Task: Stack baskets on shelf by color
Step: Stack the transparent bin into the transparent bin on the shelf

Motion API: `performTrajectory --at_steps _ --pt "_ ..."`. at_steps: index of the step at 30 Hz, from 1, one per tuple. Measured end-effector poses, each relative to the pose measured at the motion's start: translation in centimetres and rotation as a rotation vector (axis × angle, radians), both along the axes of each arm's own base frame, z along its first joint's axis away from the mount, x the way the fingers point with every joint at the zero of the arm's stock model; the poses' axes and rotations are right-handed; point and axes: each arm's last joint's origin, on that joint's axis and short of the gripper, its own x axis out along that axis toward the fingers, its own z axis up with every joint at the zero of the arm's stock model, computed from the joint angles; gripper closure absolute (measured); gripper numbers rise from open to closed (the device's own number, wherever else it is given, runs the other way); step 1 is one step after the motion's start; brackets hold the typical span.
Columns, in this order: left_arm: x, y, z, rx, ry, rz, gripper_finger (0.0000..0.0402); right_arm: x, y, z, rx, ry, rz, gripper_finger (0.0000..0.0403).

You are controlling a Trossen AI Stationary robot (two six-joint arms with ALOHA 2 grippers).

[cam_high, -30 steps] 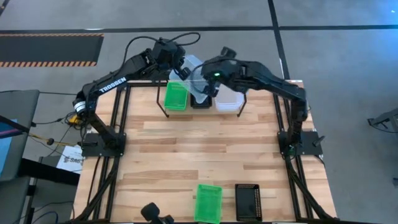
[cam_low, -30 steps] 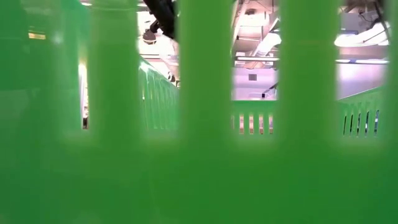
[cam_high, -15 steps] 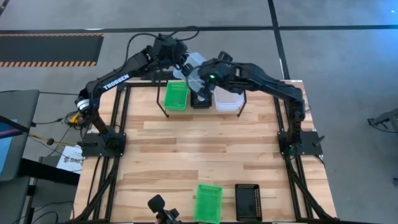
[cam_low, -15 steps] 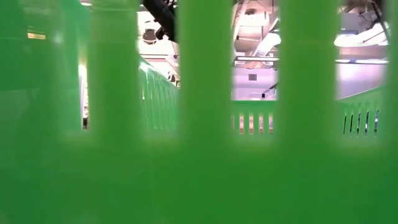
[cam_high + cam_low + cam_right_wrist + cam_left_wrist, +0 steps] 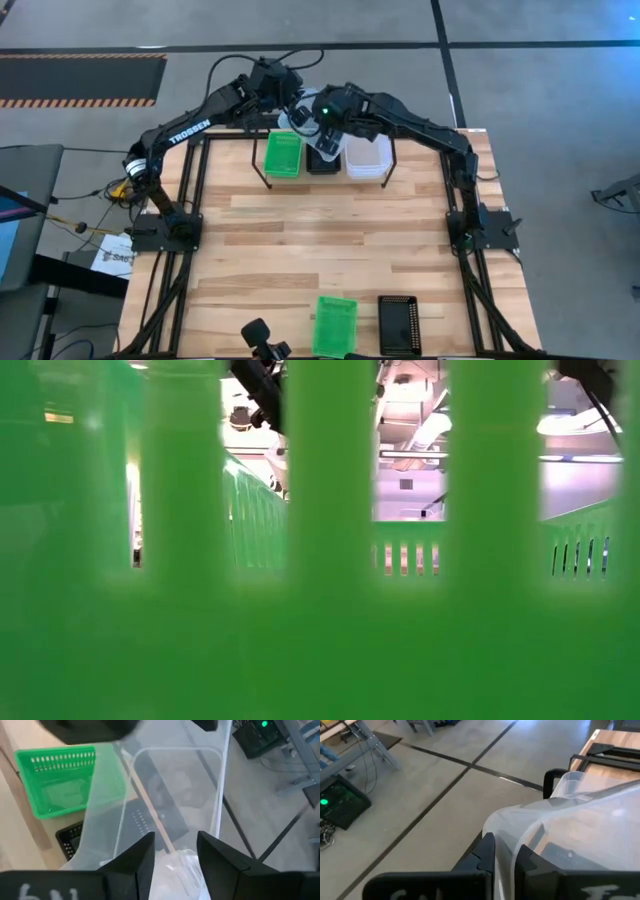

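The black wire shelf (image 5: 388, 172) stands at the table's far edge. On it sit a green basket (image 5: 282, 155), a black basket (image 5: 322, 160) and a clear basket (image 5: 367, 160), side by side. My left gripper (image 5: 292, 100) is shut on another clear basket (image 5: 306, 106), held in the air over the shelf's far side. My right gripper (image 5: 175, 855) is open. Its fingers stand on either side of that basket's near end (image 5: 182, 860), with the green basket (image 5: 60, 780) and black basket (image 5: 75, 840) below. My left gripper pinches the clear basket's thin wall at its rim (image 5: 506, 851) between its two fingers. The fingers slant down toward the table's right side. The basket is lifted clear of shelf and table and sits tilted in the hold.
A second green basket (image 5: 335, 325) and a second black basket (image 5: 398, 325) lie at the table's near edge. The green one's slatted wall (image 5: 320, 610) fills the low view. The bare wooden middle of the table (image 5: 320, 240) lies between them and the shelf.
My right gripper has gone toward the table's left and far edge and down, up to the clear basket that my left gripper holds. The clear basket has stayed nearly where it was.
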Motion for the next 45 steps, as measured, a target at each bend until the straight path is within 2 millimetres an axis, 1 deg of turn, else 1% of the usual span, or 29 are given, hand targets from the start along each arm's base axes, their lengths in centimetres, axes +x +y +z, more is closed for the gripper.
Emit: performTrajectory --at_steps 4,6,8,10,11,12,16,19,22,26,28,33,37,40,45 --pt "0.0 -0.1 0.0 0.0 0.001 -0.003 0.0401 -0.3 -0.7 0.0 0.008 -0.003 -0.02 0.0247" --pt "0.1 -0.2 0.0 0.0 -0.001 -0.006 0.0401 -0.6 -1.0 0.1 0.011 -0.006 -0.032 0.0261" --pt "0.2 -0.3 0.0 -0.001 0.001 -0.012 0.0401 -0.8 -1.4 0.1 0.027 -0.009 -0.043 0.029" --pt "0.3 -0.6 0.3 -0.003 0.005 -0.02 0.0401 -0.9 -1.7 -0.1 0.057 -0.011 -0.034 0.0338" --pt "0.4 -0.8 0.5 0.001 0.004 -0.027 0.0401 -1.0 -1.8 -0.2 0.072 -0.014 -0.026 0.0367" --pt "0.5 -1.1 0.9 0.011 0.0 -0.036 0.0401 -1.0 -1.9 -0.2 0.087 -0.018 -0.018 0.0384" --pt "1.1 -2.7 3.2 0.085 -0.03 -0.063 0.0401 -1.2 -2.4 -0.3 0.1 -0.027 -0.04 0.0397" --pt "1.3 -4.1 5.2 0.181 -0.009 -0.061 0.0401 -1.2 -2.7 -0.2 0.098 -0.044 -0.046 0.04" --pt "1.4 -5.9 6.8 0.298 0.05 0.013 0.0401 -1.3 -2.9 -0.1 0.101 -0.047 -0.04 0.04" --pt "1.5 -7.6 8.1 0.371 0.068 0.077 0.0393 -1.4 -3.1 0.0 0.096 -0.046 -0.039 0.0401" --pt "1.5 -8.1 8.3 0.382 0.067 0.093 0.0387 -1.4 -2.9 0.0 0.096 -0.042 -0.033 0.0401" --pt "1.2 -8.1 7.8 0.315 0.068 0.111 0.038 -0.9 -2.1 0.0 0.073 -0.022 0.022 0.0402" --pt "1.1 -7.8 7.4 0.255 0.053 0.093 0.0388 -0.9 -1.1 0.8 0.034 0.006 0.098 0.0398" --pt "0.9 -7.5 7.3 0.245 0.053 0.1 0.0398 -1.2 -0.2 1.5 0.008 0.026 0.137 0.0377" --pt "0.5 -6.9 7.0 0.208 0.065 0.124 0.0399 -1.7 1.8 2.5 -0.069 0.055 0.118 0.0323"
